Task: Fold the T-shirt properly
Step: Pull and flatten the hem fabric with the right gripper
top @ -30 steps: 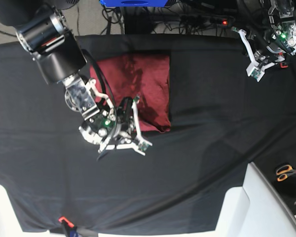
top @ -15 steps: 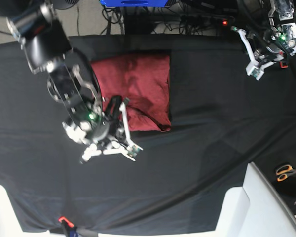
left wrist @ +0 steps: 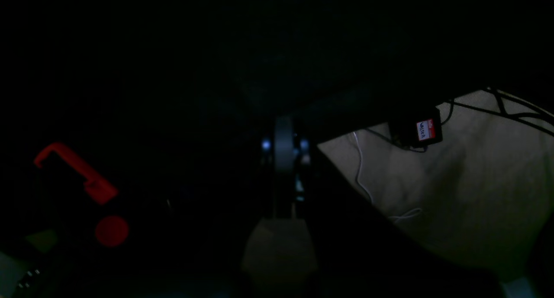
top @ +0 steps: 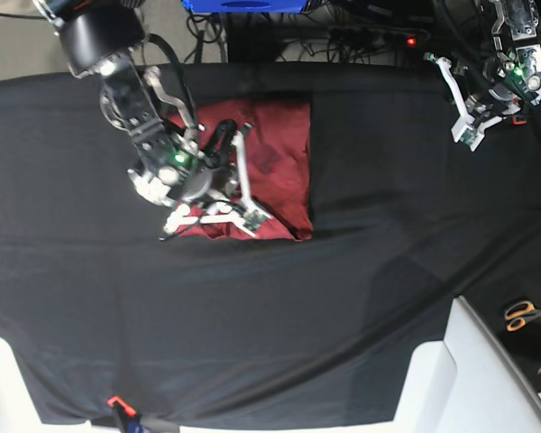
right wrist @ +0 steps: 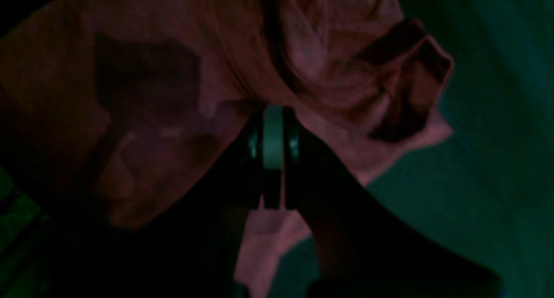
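The T-shirt (top: 279,149) lies as a maroon folded rectangle on the black table cloth (top: 388,271), left of the middle. My right gripper (top: 224,140) hangs over the shirt's left part, and its arm hides the left edge. In the right wrist view its jaws are pressed together, tips (right wrist: 272,120) over the wrinkled T-shirt (right wrist: 164,116), with a turned-up corner (right wrist: 411,73) to the right. No fabric shows between the jaws. My left gripper (top: 480,95) sits at the table's far right corner, away from the shirt. It is shut (left wrist: 283,146) and empty over dark cloth.
Scissors (top: 523,314) lie at the right edge beside a white box (top: 487,379). A red clamp (left wrist: 75,168) shows dimly in the left wrist view, and a beige floor with cables (left wrist: 454,181) lies past the table edge. An orange clamp (top: 115,402) grips the front edge.
My right arm has swung from the cloth in front of the shirt's lower left corner up and back over the shirt. The left arm has stayed put.
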Action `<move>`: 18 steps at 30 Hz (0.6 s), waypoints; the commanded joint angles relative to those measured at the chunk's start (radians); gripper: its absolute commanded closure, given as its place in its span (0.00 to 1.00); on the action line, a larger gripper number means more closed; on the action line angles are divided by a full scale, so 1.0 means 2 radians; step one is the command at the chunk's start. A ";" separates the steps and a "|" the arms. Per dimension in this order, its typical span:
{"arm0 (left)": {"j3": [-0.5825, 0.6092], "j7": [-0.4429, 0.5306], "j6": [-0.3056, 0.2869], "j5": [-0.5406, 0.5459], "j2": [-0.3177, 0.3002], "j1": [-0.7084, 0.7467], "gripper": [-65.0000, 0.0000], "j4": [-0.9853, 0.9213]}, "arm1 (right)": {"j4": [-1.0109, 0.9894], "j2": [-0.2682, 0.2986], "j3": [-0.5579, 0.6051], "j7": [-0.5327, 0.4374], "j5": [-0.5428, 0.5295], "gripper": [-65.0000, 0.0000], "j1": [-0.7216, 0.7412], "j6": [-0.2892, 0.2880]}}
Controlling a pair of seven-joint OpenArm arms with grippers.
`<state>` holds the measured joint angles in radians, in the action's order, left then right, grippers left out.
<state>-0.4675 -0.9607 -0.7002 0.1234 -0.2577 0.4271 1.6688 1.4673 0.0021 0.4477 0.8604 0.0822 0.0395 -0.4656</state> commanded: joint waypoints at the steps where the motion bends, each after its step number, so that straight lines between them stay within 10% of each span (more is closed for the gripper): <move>1: -0.002 0.002 0.001 0.001 -0.007 0.000 1.00 0.008 | -0.006 -0.005 0.000 -0.010 -0.002 1.00 0.016 0.000; 18: -0.003 0.002 0.001 0.001 -0.007 0.002 1.00 0.007 | -0.125 -0.010 -0.037 -0.047 -0.002 1.00 0.110 -0.001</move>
<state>-0.4698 -0.9604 -0.7002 0.1207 -0.2577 0.4301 1.6688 1.2018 -0.0105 0.3737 0.7822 0.0830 0.2359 -0.4683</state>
